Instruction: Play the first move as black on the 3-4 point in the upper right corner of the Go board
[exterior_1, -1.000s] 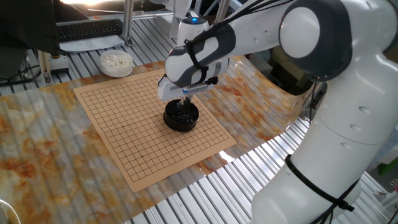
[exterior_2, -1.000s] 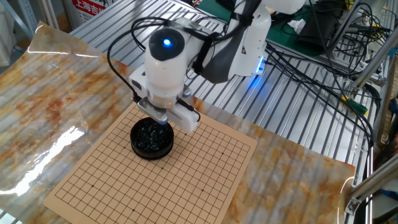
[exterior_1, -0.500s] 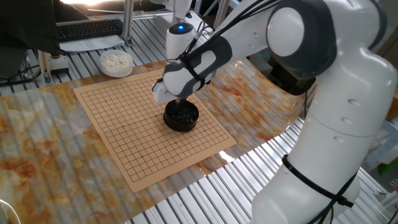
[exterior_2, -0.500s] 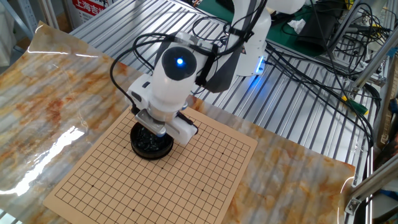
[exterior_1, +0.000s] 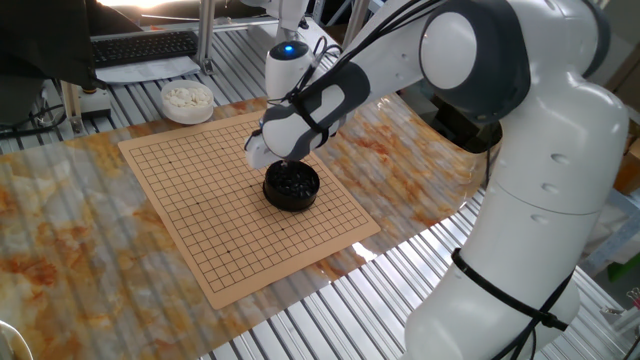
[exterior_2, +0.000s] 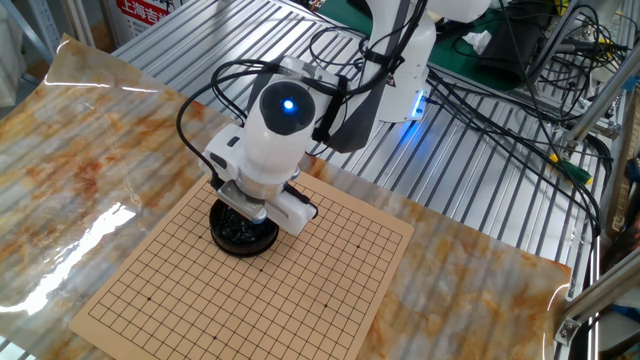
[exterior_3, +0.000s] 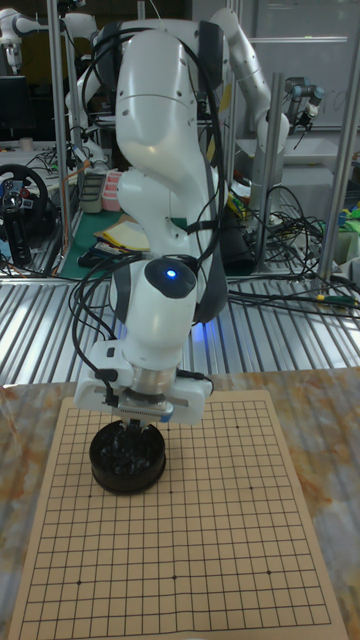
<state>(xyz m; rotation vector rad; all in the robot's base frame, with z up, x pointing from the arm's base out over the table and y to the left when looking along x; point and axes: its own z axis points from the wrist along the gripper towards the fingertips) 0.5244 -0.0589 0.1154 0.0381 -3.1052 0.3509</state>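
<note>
The black stones lie heaped in a round black bowl (exterior_1: 291, 187) (exterior_2: 243, 229) (exterior_3: 127, 459) standing on the wooden Go board (exterior_1: 214, 226) (exterior_2: 300, 290) (exterior_3: 200, 520), on its left part in the tall view. My gripper (exterior_1: 289, 171) (exterior_2: 243, 214) (exterior_3: 133, 436) points straight down with its fingertips inside the bowl among the stones. The wrist and the bowl's rim hide how the jaws stand. The grid near the board's upper right corner (exterior_3: 238, 420) in the tall view carries no stone.
A white bowl of white stones (exterior_1: 187, 100) stands off the board's far corner. The board rests on a marbled orange sheet (exterior_1: 70, 230) over a slatted metal table. Cables (exterior_2: 520, 100) and a keyboard (exterior_1: 145, 45) lie beyond the sheet.
My gripper has come down into the black bowl, and the wrist has shifted a little and turned. The bowl and the board have not moved.
</note>
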